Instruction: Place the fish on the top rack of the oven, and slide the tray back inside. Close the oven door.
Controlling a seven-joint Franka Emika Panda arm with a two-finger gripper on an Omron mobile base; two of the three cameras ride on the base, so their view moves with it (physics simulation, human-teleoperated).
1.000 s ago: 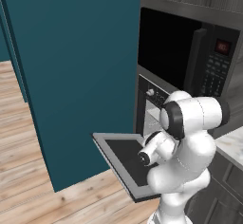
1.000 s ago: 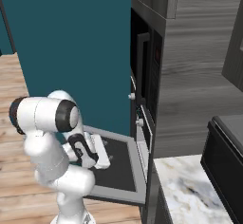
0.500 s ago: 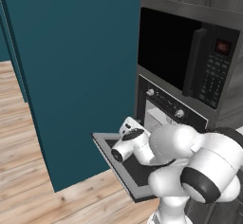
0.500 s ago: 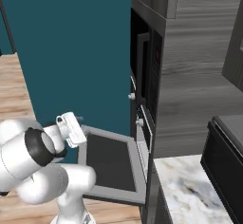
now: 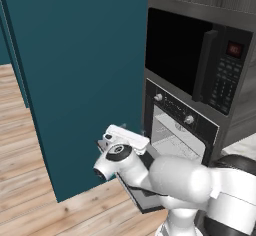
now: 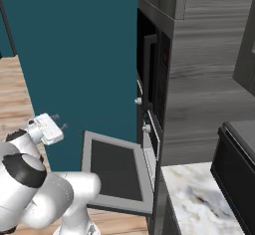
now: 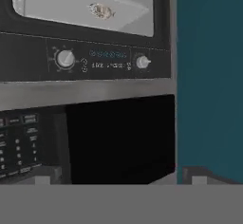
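Note:
The oven (image 5: 179, 126) has a black front with silver knobs, and its pale cavity stands exposed. The oven door (image 6: 117, 171) hangs open, lying flat toward me, with the arm covering most of it in the left base view. My gripper (image 6: 59, 121) is open and empty, out to the left of the door and in front of the teal wall. In the rolled hand view the gripper (image 7: 118, 180) faces the oven's knob panel (image 7: 99, 61). A small tan object (image 7: 101, 11) sits in the cavity, too blurred to call the fish. I cannot tell the tray from the pale rack wires.
A tall teal cabinet wall (image 5: 80, 70) stands left of the oven. A black microwave (image 5: 200, 65) with a keypad sits above the oven. A marble counter (image 6: 199, 199) and a small black box oven (image 6: 236, 159) lie to the right. Wooden floor (image 5: 30, 200) stretches to the left.
The arm has swung left off the open door. The hand has risen and turned to face the oven front from before the teal wall. The gripper stayed open.

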